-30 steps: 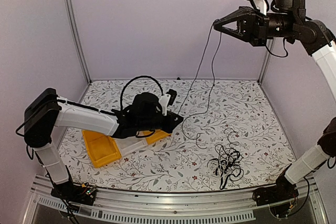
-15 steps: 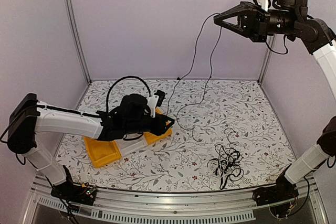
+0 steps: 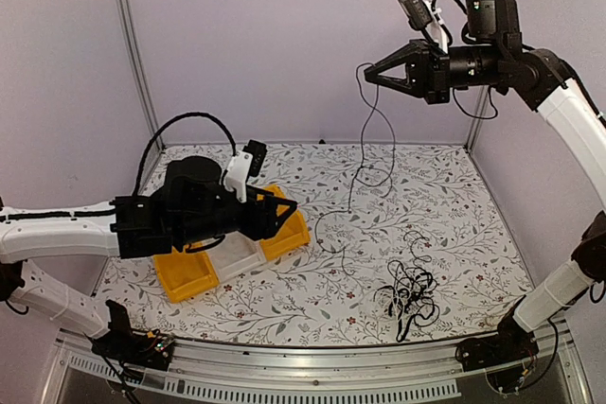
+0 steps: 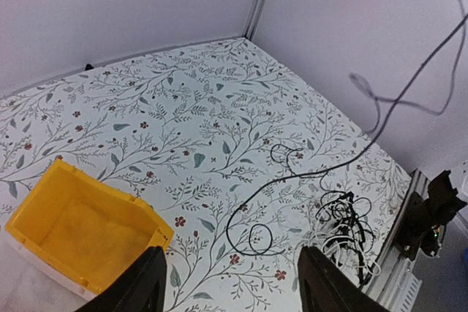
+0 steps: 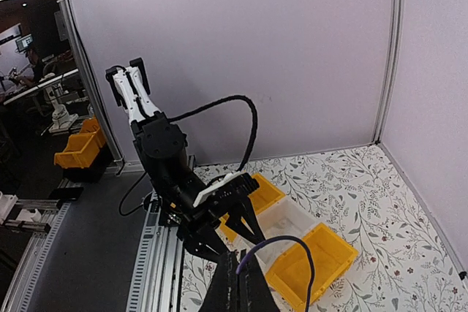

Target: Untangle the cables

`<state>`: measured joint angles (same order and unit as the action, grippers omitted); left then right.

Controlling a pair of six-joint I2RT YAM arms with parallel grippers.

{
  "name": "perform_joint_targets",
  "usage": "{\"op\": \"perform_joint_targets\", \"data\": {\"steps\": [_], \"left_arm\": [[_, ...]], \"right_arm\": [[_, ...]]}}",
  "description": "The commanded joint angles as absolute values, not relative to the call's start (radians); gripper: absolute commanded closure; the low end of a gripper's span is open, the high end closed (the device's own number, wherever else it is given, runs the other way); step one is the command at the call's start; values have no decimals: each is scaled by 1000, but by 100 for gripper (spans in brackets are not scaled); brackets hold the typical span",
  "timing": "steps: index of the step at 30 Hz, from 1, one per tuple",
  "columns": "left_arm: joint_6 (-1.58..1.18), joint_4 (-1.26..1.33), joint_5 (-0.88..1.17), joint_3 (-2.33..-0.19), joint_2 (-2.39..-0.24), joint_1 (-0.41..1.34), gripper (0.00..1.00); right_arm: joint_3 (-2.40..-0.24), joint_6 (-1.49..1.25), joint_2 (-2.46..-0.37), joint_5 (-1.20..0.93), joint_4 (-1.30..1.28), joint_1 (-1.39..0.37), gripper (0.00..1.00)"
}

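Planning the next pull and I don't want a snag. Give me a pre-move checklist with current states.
1. Right gripper shut on the lifted cable: ok.
2. Lifted cable fully off the table: not ok, its lower loops lie on it.
3. Lifted cable free of the tangled heap: cannot tell; apart in the top view, close in the left wrist view.
4. Left gripper open and empty: ok.
5. Left gripper clear of the lifted cable: ok, it is over the yellow bin.
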<state>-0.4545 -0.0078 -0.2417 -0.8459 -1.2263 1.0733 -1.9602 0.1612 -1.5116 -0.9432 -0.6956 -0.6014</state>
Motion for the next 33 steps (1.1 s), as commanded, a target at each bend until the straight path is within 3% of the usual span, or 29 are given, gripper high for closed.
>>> {"op": "perform_joint_targets", "data": {"steps": [1, 14, 22, 33], "left_arm": [[-324, -17, -286, -1001, -1224, 1116, 36], [-137, 70, -82, -1371, -1510, 1151, 44], [-108, 117, -191, -1386, -1564, 1151, 43], [-91, 128, -66, -1436, -1619, 1123, 66]], "right_arm": [[-1898, 192, -1489, -898, -675, -604, 100], [-1805, 138, -1486, -838, -629, -605, 100], [-1800, 108, -1483, -846, -613, -604, 100], [-1798, 94, -1486, -850, -601, -605, 100]]}}
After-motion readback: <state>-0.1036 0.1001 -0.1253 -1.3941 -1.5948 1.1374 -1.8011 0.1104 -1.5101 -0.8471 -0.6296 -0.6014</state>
